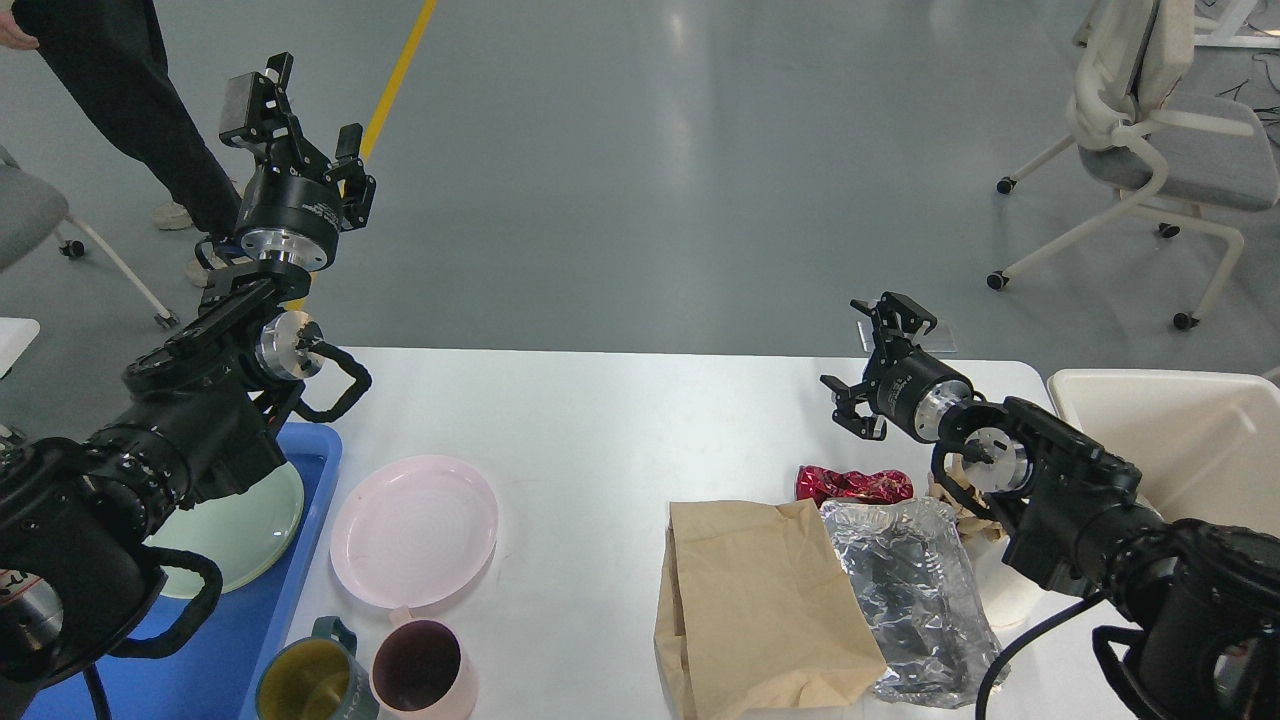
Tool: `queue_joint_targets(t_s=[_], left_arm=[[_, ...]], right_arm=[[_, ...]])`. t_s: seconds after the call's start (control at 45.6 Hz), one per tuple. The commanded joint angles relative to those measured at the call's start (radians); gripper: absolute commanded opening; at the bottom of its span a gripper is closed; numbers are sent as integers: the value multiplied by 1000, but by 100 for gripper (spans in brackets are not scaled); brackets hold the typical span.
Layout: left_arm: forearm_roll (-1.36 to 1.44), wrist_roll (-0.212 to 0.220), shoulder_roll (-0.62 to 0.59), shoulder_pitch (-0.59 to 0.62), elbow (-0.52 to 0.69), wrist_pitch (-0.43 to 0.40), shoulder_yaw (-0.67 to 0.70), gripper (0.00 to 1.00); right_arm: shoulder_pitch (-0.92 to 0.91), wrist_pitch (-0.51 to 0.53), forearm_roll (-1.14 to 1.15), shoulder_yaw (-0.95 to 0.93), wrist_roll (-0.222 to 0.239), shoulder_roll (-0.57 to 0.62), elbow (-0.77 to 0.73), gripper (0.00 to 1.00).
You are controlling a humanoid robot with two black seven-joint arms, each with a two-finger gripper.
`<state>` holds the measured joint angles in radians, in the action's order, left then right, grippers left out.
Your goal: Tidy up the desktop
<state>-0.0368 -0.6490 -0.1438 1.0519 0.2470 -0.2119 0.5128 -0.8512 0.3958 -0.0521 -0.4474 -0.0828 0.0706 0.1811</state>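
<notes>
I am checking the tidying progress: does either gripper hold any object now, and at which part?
Nothing is held. The left gripper is open, raised above the floor. The right gripper is open over the desktop, beyond the red wrapper.

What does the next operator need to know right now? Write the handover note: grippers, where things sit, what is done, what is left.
Left gripper: open, empty, raised beyond the table's far left edge.
Right gripper: open, empty, hovering over the desktop above the trash.
Dishes: green plate already in the blue tray; pink plate, green mug and pink mug on the desktop beside it.
Trash: brown paper bag, crumpled foil and red wrapper on the desktop, left of the cream bin.
Left: probably dishes into the tray, trash into the bin.
</notes>
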Motion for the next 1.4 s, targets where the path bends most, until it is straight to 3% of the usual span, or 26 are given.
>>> queue_joint_targets(t_s=[0.0,0.68,1.008,1.381], left_arm=[[0,2,0,2,1,-4,1,97],[3,-1,15,17,9,-14,-7,97],[3,5,-31,39,11,-12,-309,97],[5,6,-60,131,23,-34,-370,97]], right_arm=[[0,0,0,-1,0,0,0,100],[1,0,0,-1,0,0,0,100],[0,0,0,-1,0,0,0,100],[0,0,0,1,0,0,0,100]])
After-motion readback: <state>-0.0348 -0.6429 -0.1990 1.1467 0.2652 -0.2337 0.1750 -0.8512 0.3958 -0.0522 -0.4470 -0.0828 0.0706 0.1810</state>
